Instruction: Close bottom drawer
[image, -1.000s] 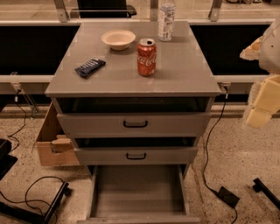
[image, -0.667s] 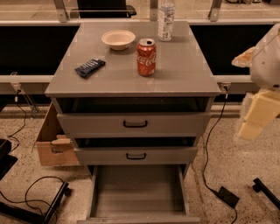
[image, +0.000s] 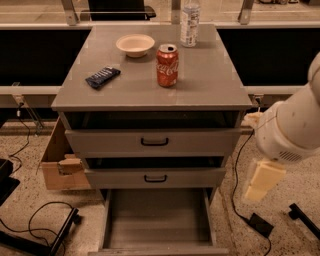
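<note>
Camera view showed the flat-fronted grey metal bottom drawer (image: 157, 220) at the foot of the grey metal cabinet (image: 210, 85). It was pulled far out, its long axis running toward the camera. The cream gripper (image: 261, 181) hung right of the cabinet, apart from the drawer; it was wide open. Bare speckled floor (image: 285, 232) lay beneath it.

Your bottom drawer (image: 157, 220) is pulled way out, plain grey inside showing, sitting left of and a bit below your pincer (image: 256, 191), not touching.

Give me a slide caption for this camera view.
Bottom drawer stands open; end effector hangs right of the cabinet, apart from it.
</note>
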